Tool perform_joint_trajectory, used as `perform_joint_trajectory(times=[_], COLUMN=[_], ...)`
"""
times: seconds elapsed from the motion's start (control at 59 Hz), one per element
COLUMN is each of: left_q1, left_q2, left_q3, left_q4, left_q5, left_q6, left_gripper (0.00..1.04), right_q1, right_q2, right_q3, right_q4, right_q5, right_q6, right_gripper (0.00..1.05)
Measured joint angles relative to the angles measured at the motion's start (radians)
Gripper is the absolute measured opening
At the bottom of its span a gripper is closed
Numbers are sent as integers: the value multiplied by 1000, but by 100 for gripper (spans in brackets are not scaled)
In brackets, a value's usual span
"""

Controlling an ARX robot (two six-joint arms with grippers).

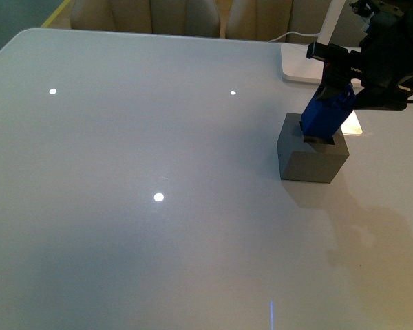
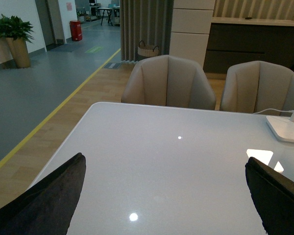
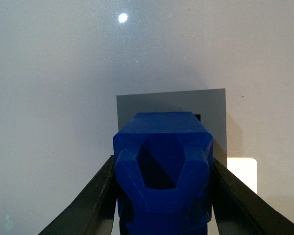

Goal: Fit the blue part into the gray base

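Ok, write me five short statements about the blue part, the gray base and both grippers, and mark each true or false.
1. The right gripper is shut on the blue part. True.
2. The gray base stands upright on the table. True.
3. The blue part lies on the table, apart from the gray base. False: it is held tilted over the base, its lower end at the base's top face.
4. The left gripper grips the gray base. False: it is open and empty over bare table.
5. A white lamp base sits on the table behind the gray base. True.
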Motion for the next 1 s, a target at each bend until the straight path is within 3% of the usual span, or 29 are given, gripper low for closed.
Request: perform_joint_trajectory(times=[0.864,1.0], left_q1=[0,0], left_q2=[0,0], left_q3=[0,0], left_q4=[0,0], left_q5=[0,0], left_q6=[0,0], left_gripper=[97,97], right_q1=[-5,-2], right_q2=[18,27], right_q3=[6,5], right_q4=[-38,-43], right_q5=[13,20], right_q6=[6,6], right_gripper=[45,69])
